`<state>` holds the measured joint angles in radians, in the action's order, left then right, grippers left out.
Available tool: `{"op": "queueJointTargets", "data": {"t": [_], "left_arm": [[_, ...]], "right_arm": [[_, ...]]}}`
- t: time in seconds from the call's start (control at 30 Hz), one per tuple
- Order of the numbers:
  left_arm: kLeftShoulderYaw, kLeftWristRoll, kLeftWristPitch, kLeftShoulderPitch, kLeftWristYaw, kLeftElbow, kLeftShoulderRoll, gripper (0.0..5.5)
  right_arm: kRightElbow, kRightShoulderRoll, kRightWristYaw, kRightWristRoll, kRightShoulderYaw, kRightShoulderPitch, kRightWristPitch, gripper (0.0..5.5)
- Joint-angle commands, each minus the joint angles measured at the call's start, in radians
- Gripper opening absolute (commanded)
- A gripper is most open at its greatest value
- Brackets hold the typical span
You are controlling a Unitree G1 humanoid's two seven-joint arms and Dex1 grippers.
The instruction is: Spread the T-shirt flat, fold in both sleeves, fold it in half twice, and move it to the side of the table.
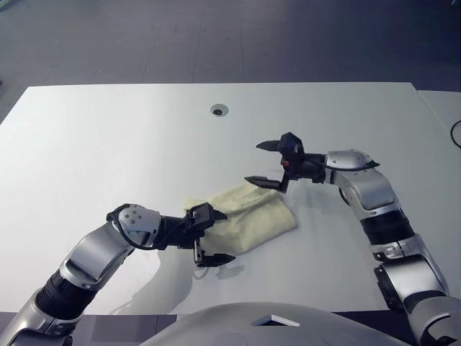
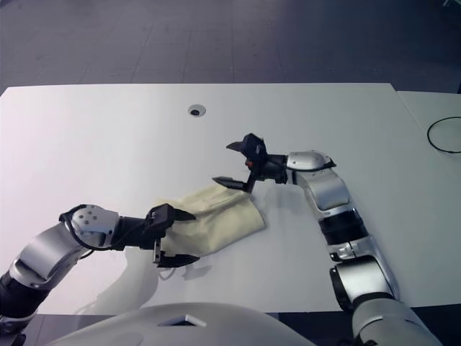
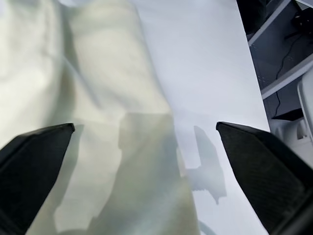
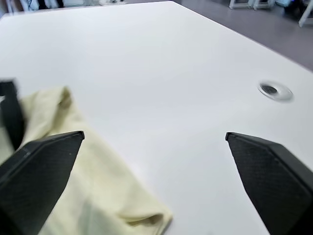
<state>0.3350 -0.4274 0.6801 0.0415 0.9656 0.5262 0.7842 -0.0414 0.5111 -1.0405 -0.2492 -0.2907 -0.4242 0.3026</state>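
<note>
We see a white table (image 1: 108, 144) with a pale yellow T-shirt (image 1: 248, 216) lying on it as a folded, slightly rumpled bundle, near the front edge and a little right of centre. The left gripper (image 1: 229, 235) sits at the shirt's near left end, its two black fingers spread wide: one finger lies over the top of the cloth, and the other is low beside the shirt's near edge. We cannot tell whether either one touches the fabric. The right gripper (image 1: 252, 163) hangs at the shirt's far edge, its fingers also spread wide and holding nothing, the lower fingertip just above or touching the cloth there. In the left wrist view, the shirt's edge runs between the open fingers (image 3: 34, 161). A round cable grommet (image 1: 219, 110) is set in the tabletop well behind the shirt. A black cable loop (image 2: 443, 135) lies on the neighbouring surface at the far right.
</note>
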Motion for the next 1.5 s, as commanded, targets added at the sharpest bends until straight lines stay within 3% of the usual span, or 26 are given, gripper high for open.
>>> {"op": "queueJointTargets", "data": {"t": [0.03,0.37,0.67,1.03,1.23,1.33,1.5], "left_arm": [[0.001,0.005,0.005,0.006,-0.002,0.006,0.000,5.40],[0.009,0.012,0.004,-0.023,-0.010,0.018,0.005,5.40],[0.028,0.025,-0.007,-0.042,-0.010,0.022,0.011,5.40],[0.042,0.030,-0.011,-0.048,-0.009,0.025,0.012,5.40],[0.027,0.025,-0.014,-0.043,-0.013,0.019,0.011,5.40],[-0.027,-0.012,0.005,-0.011,-0.019,0.019,0.003,5.40],[-0.096,-0.070,0.038,0.058,-0.002,0.027,0.011,5.40]], "right_arm": [[0.056,0.051,-0.057,0.087,-0.064,0.052,-0.136,5.39],[-0.028,0.065,-0.070,0.239,-0.119,0.033,-0.329,5.39],[-0.114,0.017,-0.013,0.284,-0.098,-0.021,-0.364,5.39],[-0.205,-0.080,0.191,0.317,-0.031,-0.074,-0.343,5.39],[-0.165,-0.087,0.145,0.251,-0.013,-0.066,-0.314,5.39],[-0.085,-0.083,0.052,0.150,-0.008,-0.045,-0.271,5.39],[-0.078,-0.073,0.040,0.180,-0.043,-0.003,-0.301,5.39]]}}
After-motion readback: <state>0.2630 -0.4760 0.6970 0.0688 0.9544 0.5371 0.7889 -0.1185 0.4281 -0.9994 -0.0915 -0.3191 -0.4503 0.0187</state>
